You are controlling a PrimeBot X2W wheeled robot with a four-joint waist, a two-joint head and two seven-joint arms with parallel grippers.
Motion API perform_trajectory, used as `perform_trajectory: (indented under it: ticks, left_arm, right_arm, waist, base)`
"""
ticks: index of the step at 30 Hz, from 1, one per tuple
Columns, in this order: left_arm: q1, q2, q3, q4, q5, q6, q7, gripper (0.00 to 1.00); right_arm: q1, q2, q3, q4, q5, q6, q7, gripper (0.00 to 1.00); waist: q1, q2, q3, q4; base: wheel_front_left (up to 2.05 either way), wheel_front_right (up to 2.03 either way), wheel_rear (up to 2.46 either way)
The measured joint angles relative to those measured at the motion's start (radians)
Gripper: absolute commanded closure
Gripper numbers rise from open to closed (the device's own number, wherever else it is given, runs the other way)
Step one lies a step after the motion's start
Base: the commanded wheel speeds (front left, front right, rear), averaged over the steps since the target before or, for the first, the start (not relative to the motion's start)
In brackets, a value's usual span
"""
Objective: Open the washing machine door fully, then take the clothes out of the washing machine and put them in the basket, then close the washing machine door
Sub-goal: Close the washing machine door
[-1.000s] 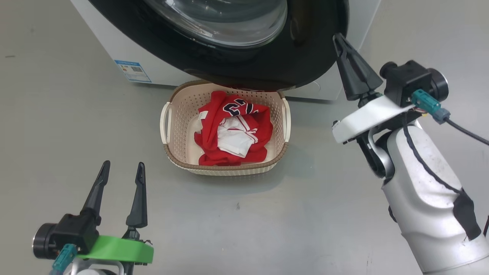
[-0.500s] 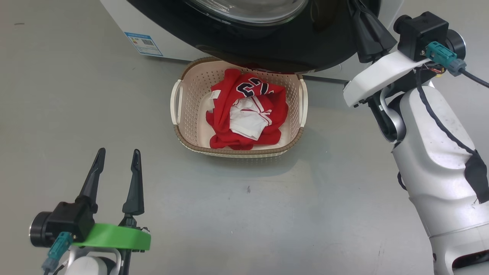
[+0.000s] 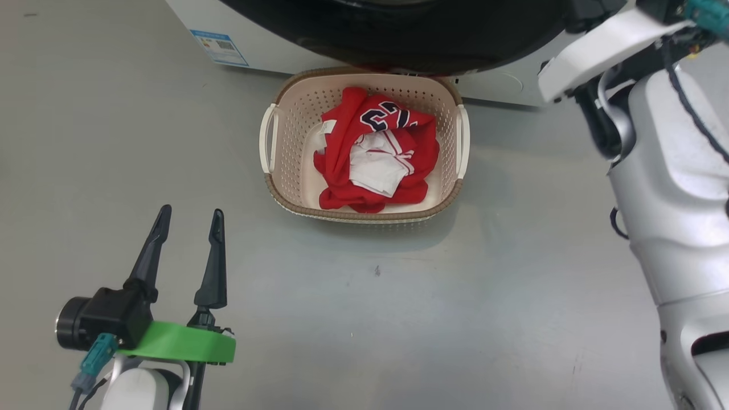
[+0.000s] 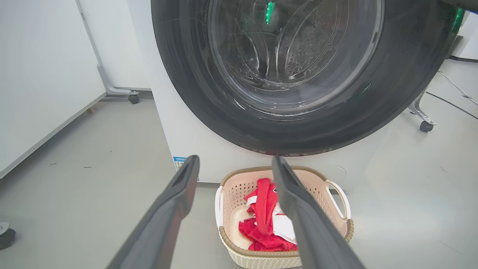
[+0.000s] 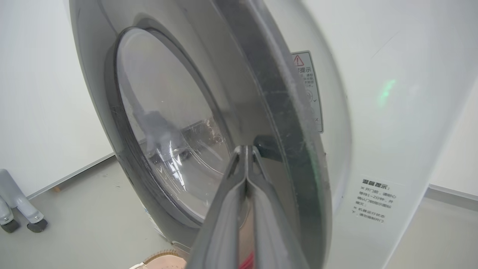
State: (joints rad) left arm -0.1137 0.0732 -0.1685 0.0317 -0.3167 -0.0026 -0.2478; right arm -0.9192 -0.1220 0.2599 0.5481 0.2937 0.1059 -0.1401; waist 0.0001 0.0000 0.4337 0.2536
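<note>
**Laundry unloaded:** The right fingers [image 5: 232, 192], pressed flat together and holding nothing, point their tips at the edge of the washing machine door [image 4: 179, 74]. Whether they touch it cannot be made out. The door's black ring and clear glass bowl stand ahead of and above the left fingers [image 3: 150, 250], which are spread wide apart and empty above the grey floor [image 3: 398, 313]. Ahead of the left fingers and to their right, the basket [image 3: 364, 218] sits on the floor at the foot of the white washing machine [image 4: 209, 153], under the door's lower edge. The red and white clothes [image 3: 342, 142] lie heaped inside it.
</note>
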Motion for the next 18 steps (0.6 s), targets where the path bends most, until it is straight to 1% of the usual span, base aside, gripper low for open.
perform_trajectory:
  ticks: [4,18]
  left_arm:
    - [-0.012,-0.009,-0.019,-0.001,0.0,-0.004,-0.001,0.0]
    - [-0.054,-0.025,-0.058,-0.003,-0.008,-0.031,-0.002,0.0]
  right_arm:
    - [-0.051,-0.025,-0.008,0.027,-0.001,0.0,0.003,1.0]
    - [-0.178,-0.069,-0.03,0.114,-0.015,-0.003,0.007,1.0]
  waist:
    - [0.0,0.0,0.019,0.014]
    - [0.0,0.0,0.083,0.067]
  base:
    - [0.0,0.0,0.0]
    - [0.0,0.0,0.0]
